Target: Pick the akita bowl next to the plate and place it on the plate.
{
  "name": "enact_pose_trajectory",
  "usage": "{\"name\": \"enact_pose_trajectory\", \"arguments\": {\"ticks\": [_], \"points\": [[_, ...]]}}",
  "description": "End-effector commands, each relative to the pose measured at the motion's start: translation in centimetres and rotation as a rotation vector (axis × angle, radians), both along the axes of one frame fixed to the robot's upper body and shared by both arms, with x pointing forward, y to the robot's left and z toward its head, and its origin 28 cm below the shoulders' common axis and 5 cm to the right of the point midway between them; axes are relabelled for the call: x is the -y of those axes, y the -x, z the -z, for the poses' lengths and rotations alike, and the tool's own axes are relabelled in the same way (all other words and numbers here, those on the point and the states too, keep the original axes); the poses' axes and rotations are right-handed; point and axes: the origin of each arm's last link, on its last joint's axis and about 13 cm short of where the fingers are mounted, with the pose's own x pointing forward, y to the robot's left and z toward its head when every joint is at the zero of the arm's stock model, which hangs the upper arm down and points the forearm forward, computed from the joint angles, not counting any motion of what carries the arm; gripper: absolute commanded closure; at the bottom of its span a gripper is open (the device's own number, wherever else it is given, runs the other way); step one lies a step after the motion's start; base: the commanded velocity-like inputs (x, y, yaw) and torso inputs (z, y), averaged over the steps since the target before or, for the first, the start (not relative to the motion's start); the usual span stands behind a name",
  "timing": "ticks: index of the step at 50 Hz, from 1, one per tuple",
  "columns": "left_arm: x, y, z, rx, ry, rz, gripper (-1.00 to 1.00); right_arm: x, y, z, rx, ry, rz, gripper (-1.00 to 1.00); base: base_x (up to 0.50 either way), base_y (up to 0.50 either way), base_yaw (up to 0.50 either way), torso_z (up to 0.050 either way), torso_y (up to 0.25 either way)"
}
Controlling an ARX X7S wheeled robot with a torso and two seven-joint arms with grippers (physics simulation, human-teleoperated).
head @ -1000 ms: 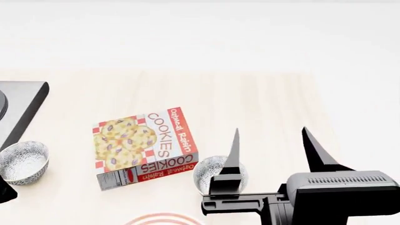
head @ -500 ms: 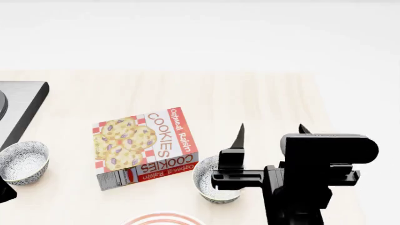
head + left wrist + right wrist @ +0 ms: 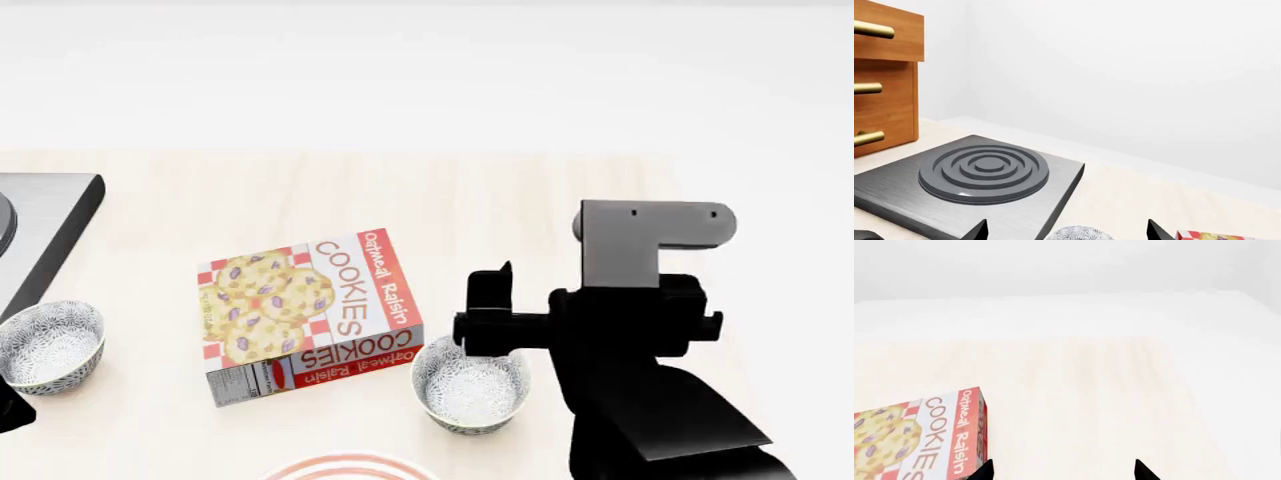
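Currently the right gripper (image 3: 497,305) sits just above the far rim of the akita bowl (image 3: 470,388), not touching it as far as I can tell; its two finger tips show spread apart in the right wrist view, nothing between them, so released. That bowl stands upright on the wooden table (image 3: 534,200), just right of the near corner of the cookie box (image 3: 310,312), and just far-right of the plate (image 3: 350,468), only whose far red-ringed edge shows at the near edge of the head view. Second patterned bowl (image 3: 50,345) sits well left, near the grey stove plate (image 3: 981,175). Left gripper (image 3: 1066,231): only two tips visible in its wrist view, set wide apart, empty, with that left bowl's rim between them. Wooden drawers (image 3: 884,75) stand beyond the stove
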Motion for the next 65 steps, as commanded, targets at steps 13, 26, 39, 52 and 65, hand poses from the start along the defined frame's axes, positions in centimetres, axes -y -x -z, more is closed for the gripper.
{"name": "enact_pose_trajectory", "arguments": {"ticks": [13,26,39,52,65], "points": [[-0.1,0.0,0.3,0.013,0.010,-0.002,-1.00,-0.1,-4.3,0.3,-0.216,-0.082,-0.029,-1.00,0.00,0.00,0.00,0.000,0.001],[-0.1,0.0,0.2,0.013,0.015,-0.002,-1.00,0.2,-5.9,1.0,-0.285,-0.120,-0.017,-1.00,0.00,0.00,0.00,0.000,0.000],[-0.1,0.0,0.2,0.014,0.013,-0.003,-1.00,0.0,-6.3,2.5,-0.348,-0.119,-0.045,-1.00,0.00,0.00,0.00,0.000,0.000],[-0.1,0.0,0.2,0.014,0.013,-0.004,-1.00,-0.1,-6.5,2.9,-0.395,-0.123,-0.046,-1.00,0.00,0.00,0.00,0.000,0.000],[-0.1,0.0,0.2,0.014,0.010,-0.003,-1.00,-0.5,-7.1,3.3,-0.413,-0.136,-0.054,-1.00,0.00,0.00,0.00,0.000,0.000]]}}
